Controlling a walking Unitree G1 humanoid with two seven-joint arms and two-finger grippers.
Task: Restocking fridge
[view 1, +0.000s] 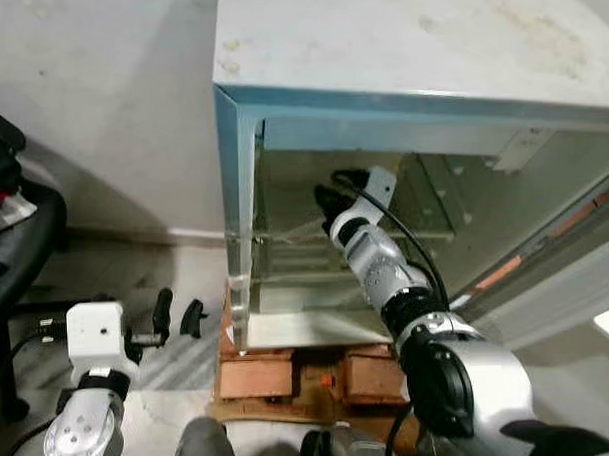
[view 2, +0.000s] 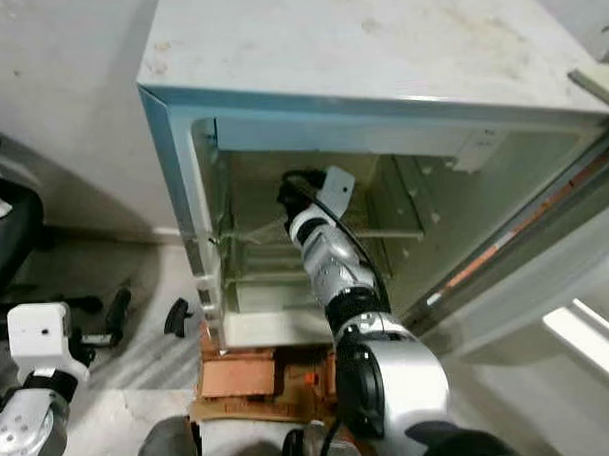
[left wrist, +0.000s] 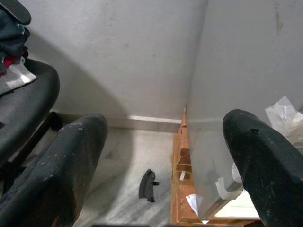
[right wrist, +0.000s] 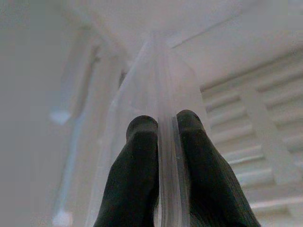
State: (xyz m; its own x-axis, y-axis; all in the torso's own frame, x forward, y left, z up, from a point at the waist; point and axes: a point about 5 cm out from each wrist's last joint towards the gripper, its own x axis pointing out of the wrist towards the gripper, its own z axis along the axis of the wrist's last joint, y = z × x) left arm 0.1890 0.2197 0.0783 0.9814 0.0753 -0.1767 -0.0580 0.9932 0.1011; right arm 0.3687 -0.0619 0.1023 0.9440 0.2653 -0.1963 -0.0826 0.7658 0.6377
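Observation:
A small white fridge (view 1: 398,45) stands with its door (view 1: 571,279) swung open to the right. My right arm reaches into the upper part of its interior. There my right gripper (right wrist: 166,126) is shut on a thin clear plastic bag (right wrist: 156,71), which runs up from between the fingertips over a ribbed white shelf (right wrist: 255,118). In the head views the same right gripper (view 2: 295,190) sits deep in the cabinet. My left gripper (left wrist: 165,156) hangs low to the left of the fridge, open and holding nothing.
The fridge rests on bricks (view 1: 260,375). A black office chair (view 1: 20,238) with clothes on it stands at the left by the wall. A small black piece (left wrist: 147,185) lies on the floor beside the bricks.

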